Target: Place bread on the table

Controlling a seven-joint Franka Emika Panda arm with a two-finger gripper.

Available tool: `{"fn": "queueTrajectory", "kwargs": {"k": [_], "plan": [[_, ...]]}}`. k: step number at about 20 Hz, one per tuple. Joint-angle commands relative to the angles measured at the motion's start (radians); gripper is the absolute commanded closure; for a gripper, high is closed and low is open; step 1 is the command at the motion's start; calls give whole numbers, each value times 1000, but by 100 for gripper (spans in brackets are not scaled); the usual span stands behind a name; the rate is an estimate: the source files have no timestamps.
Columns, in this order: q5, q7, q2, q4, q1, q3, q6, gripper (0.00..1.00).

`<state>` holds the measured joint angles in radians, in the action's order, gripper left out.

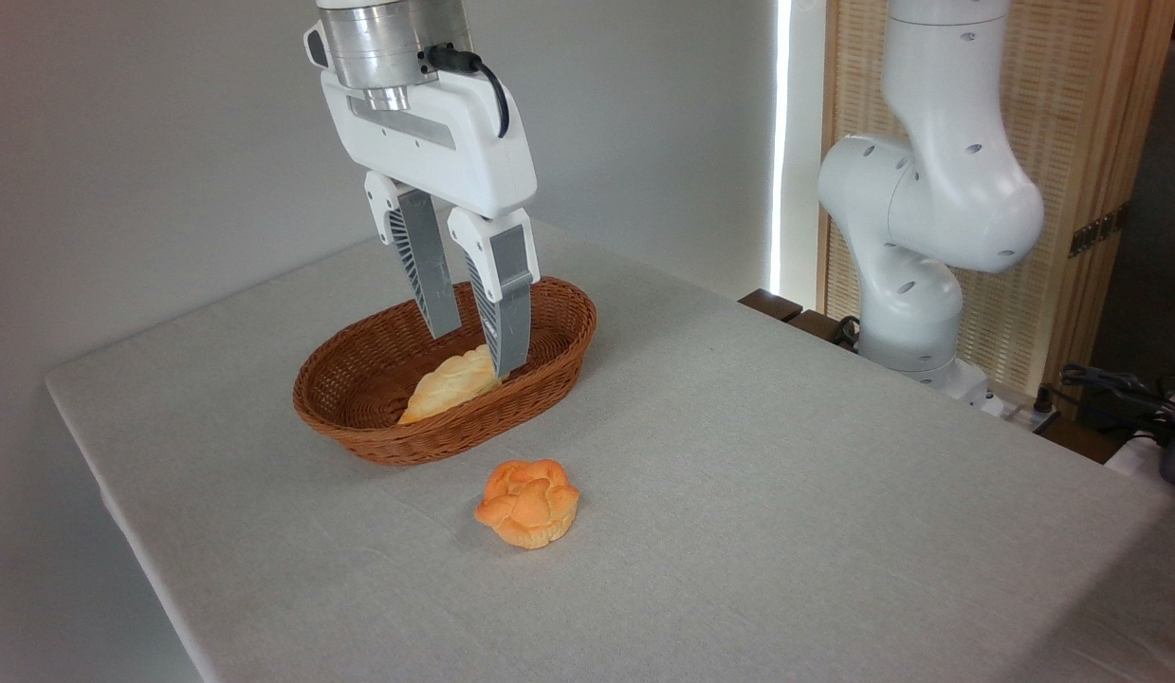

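The bread [447,384], a pale-yellow ridged loaf, lies inside the brown wicker basket [378,436] on the grey-white cloth of the table [786,455]. My gripper [475,353] hangs over the basket with its two fingers well above the rim, open, in line with the loaf's upper right end. The right fingertip [507,360] hides that end of the loaf from view; whether it touches the bread I cannot tell. Nothing is gripped between the fingers.
A round, darker orange knotted bun [528,503] sits on the cloth just in front of the basket. The arm's white base [914,285] stands at the table's far right edge, with cables [1118,389] beyond it.
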<state>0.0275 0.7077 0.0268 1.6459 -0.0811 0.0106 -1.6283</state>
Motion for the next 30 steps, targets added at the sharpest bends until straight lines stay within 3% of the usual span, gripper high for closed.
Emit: {"fn": "queueTrajectory", "kwargs": {"k": [1, 20, 30], "plan": [[-3, 13, 10, 5, -3, 8, 21, 0], [-8, 3, 10, 20, -6, 0, 21, 0], [-63, 1, 15, 52, -22, -8, 22, 0]]}}
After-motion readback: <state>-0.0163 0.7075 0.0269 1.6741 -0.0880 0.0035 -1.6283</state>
